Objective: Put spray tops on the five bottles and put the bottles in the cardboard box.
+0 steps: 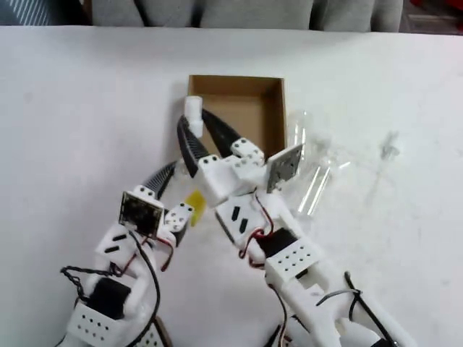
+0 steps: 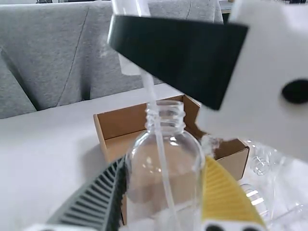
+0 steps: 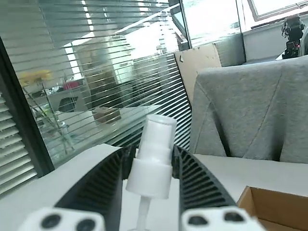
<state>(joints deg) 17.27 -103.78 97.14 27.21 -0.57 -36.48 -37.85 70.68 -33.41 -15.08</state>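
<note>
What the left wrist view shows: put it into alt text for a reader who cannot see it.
A clear bottle is gripped upright in the left end effector, between a dark ribbed finger and a yellow one, with a thin spray top tube hanging into its open neck. Behind it an open cardboard box sits on the table.

A cardboard box [image 1: 253, 108] sits open on the white surface [image 1: 72, 108], toward 12 o'clock from its middle. The right arm comes in from 5 o'clock. Its gripper [image 1: 194, 117] has black jaws closed on a white spray top [image 1: 194, 107] over the box's 9 o'clock wall. The left arm comes in from 7 o'clock. Its gripper [image 1: 184, 182], with 1 dark jaw and 1 yellow, sits at 7 o'clock of the box, close beside the right arm. What lies between those jaws cannot be made out. Clear bottles [image 1: 316, 186] lie at 4 o'clock of the box, just beside it.
</note>
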